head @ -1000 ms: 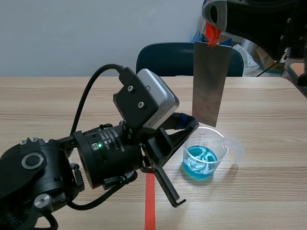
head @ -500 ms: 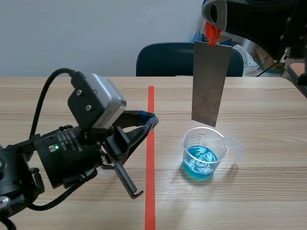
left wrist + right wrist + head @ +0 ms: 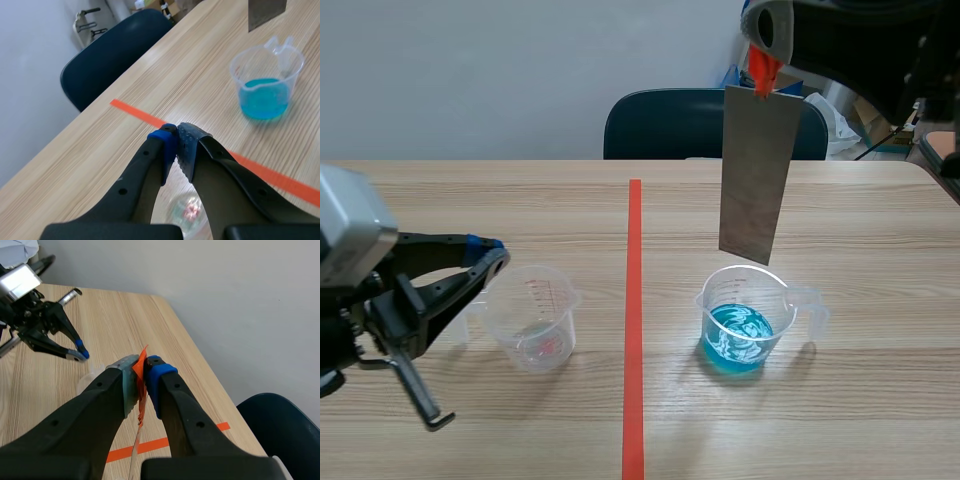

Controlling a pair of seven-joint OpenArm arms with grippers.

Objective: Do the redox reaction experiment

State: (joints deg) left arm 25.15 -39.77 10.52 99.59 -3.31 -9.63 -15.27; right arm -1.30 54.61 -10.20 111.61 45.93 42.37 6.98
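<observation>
A grey metal plate (image 3: 757, 170) hangs upright above a clear beaker of blue liquid (image 3: 744, 324), its lower edge just over the rim. My right gripper (image 3: 761, 68) is shut on the orange tab (image 3: 140, 374) at the plate's top. A second clear beaker (image 3: 534, 320), with a little reddish residue at the bottom, stands left of the tape line. My left gripper (image 3: 488, 252) is low at the far left, shut on nothing, its tips just left of that beaker. In the left wrist view the shut gripper (image 3: 175, 138) is above the residue beaker (image 3: 186, 210), and the blue beaker (image 3: 265, 82) lies ahead.
A dark blue chair (image 3: 685, 122) stands behind the table's far edge. The orange-red tape line (image 3: 634, 320) runs down the middle of the wooden table (image 3: 880, 400). Boxes and clutter sit at the back right.
My left arm has drawn back from beside the blue beaker, across the tape line to the far left, uncovering the residue beaker. The right arm and plate have not moved.
</observation>
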